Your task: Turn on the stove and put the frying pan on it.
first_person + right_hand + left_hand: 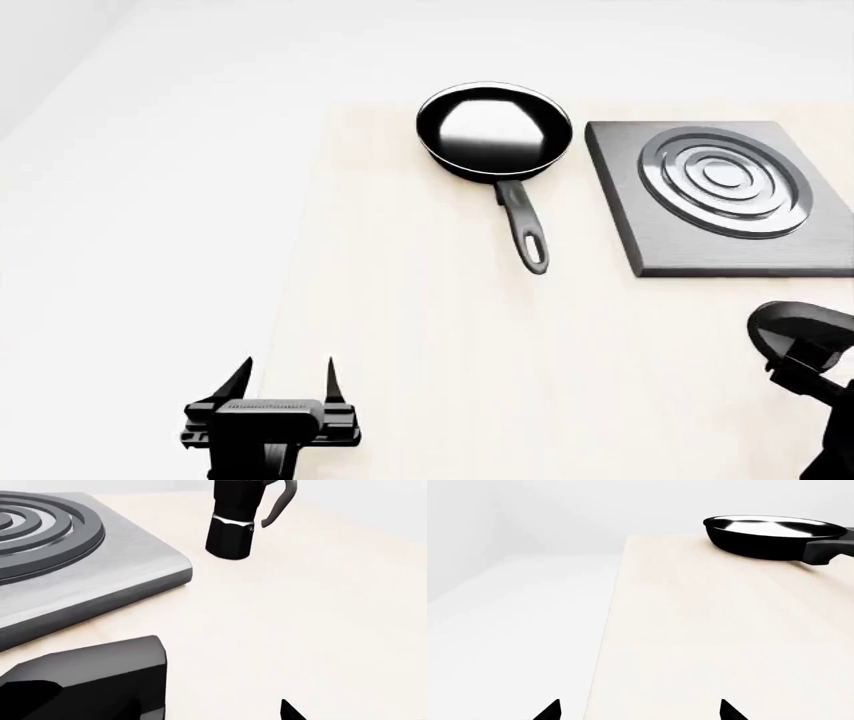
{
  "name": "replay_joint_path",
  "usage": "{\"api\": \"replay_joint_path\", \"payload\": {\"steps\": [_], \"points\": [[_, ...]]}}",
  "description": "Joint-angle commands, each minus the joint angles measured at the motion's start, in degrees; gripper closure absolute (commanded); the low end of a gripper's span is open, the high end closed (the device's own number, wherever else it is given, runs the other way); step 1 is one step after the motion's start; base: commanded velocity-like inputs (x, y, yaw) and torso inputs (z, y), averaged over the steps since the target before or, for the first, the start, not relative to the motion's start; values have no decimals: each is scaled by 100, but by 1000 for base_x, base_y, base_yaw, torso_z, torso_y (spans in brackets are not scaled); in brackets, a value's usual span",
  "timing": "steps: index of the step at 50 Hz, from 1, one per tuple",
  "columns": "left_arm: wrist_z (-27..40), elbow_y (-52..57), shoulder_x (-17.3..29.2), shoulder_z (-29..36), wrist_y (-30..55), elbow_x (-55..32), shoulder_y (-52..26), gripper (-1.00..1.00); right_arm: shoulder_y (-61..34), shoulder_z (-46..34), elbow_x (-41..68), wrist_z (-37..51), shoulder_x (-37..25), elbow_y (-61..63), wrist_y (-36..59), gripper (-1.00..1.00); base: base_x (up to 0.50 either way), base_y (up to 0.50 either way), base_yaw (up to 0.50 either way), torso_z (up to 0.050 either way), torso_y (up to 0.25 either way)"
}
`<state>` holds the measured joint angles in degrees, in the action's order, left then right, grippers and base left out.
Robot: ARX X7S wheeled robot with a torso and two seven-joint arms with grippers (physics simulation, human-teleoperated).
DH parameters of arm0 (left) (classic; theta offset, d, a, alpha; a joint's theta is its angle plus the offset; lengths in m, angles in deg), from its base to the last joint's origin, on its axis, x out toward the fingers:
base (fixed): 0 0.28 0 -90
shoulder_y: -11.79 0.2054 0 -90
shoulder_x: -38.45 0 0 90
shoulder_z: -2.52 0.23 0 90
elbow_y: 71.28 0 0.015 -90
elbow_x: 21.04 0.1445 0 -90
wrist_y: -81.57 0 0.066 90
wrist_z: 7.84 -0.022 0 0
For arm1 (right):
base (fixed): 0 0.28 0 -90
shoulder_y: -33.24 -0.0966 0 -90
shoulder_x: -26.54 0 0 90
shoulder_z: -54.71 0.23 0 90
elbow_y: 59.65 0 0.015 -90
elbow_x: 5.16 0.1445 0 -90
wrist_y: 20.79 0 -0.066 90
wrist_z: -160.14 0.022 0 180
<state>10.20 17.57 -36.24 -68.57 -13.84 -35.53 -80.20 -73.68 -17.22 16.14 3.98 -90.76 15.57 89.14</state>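
Now, pan: the frying pan [493, 130] sat at the stove's [723, 196] nine o'clock, apart.
Grippers: my left gripper [288, 383] was spread, empty; my right gripper's [798, 345] state I couldn't tell.

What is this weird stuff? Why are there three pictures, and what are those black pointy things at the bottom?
It is a pretend robot with two arms, drawn by a computer. One picture comes from a camera on its head, the other two from cameras near each arm's pincer. The pointy things are pincer tips. In the head view the left pincer is open and holds nothing. Only part of the right pincer shows, so I cannot tell if it is open. On the pale table lie a black frying pan and, beside it, a grey stove with rings. The right wrist view also shows a black moka pot.
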Motion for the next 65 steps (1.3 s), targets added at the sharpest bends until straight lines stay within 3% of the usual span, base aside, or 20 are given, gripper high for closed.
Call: {"api": "replay_joint_path", "payload": {"steps": [1,15,30,38,50,65], "points": [[16,-16,9,23,-6,-10,-11,-100,-19,-22,77,-18,-6,-41,27,-100,0,0,0,0,0],[43,-15,27,50,-11,-19,-18,-100,163,61,102,60,-116,252,181,-100,0,0,0,0,0],[73,44,61,80,-11,-32,11,-100,1425,821,1448,291,-183,3312,1689,-100,0,0,0,0,0],[86,37,69,96,-10,-34,-2,-100,1456,1003,2093,482,-387,4398,2351,-100,0,0,0,0,0],[99,46,84,116,-5,-59,-6,-100,514,847,3239,1103,-798,5427,3471,-100,0,0,0,0,0],[104,19,101,134,-10,-92,-31,-100,-1648,-756,3662,1251,-620,4912,4255,-100,0,0,0,0,0]]}}
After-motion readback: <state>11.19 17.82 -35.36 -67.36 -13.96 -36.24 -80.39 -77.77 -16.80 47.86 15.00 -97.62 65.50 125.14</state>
